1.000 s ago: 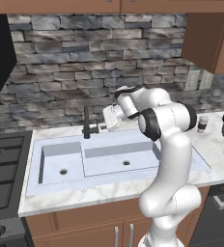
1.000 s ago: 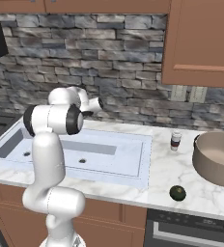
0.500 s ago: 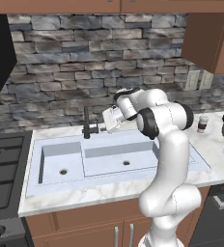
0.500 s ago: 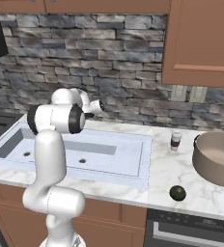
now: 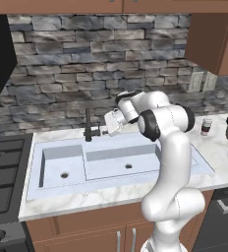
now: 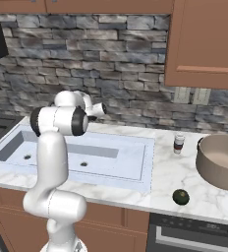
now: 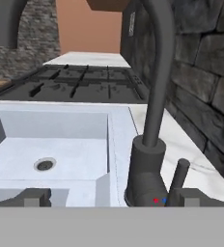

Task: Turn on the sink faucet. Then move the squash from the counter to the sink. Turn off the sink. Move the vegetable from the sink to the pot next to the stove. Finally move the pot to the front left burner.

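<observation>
Left base view: the white arm reaches over the sink [image 5: 62, 160] and brings its gripper [image 5: 109, 124] just beside the dark faucet [image 5: 89, 129] at the back rim; no water shows in either bowl, so the first step — turning the faucet on — appears not yet done. Right base view: the squash [image 6: 181, 197] lies on the marble counter [image 6: 170, 170] near its front edge, well apart from the sink and near the pot [image 6: 220, 160], which stands at the right; every later step is judged outstanding. Hand view: the faucet's post [image 7: 155, 96] rises close ahead, its small lever [image 7: 178, 177] near the right fingertip [image 7: 192, 199], with the stove [image 7: 80, 82] beyond the small bowl. The claw stands fully open and empty — nothing is gripped, and whether it touches the lever cannot be told.
</observation>
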Motion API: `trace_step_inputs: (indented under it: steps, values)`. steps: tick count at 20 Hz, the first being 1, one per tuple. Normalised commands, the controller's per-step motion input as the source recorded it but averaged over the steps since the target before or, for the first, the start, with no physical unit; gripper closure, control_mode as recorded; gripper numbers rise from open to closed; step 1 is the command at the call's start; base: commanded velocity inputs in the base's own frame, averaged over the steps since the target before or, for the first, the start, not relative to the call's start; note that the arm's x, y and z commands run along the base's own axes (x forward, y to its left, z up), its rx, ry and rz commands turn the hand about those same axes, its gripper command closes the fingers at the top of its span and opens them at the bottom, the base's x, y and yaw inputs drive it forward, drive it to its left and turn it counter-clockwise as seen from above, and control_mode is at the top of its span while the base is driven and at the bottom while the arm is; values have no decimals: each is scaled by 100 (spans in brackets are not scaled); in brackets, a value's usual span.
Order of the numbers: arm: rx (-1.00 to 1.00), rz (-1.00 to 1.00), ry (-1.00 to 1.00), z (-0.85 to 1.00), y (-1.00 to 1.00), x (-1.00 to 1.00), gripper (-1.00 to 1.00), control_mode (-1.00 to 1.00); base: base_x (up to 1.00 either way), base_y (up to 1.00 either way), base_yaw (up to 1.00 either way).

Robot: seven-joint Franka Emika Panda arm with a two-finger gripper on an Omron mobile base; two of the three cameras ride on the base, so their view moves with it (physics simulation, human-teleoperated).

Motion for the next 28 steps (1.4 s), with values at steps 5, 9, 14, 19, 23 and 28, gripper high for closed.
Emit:
trace_step_inputs:
  steps: [5,9,14,19,23,28]
  values:
    - [0,-1,1,-5,-1,21,-100,-100,0,0,0]
    - [0,0,3,-2,0,18,-100,-100,0,0,0]
    - [0,0,5,-2,0,21,-100,-100,0,0,0]
    - [0,0,4,-6,0,16,-100,-100,0,0,0]
    - [0,0,2,-11,1,11,-100,-100,0,0,0]
    - [0,0,0,-10,15,0,-100,-100,0,0,0]
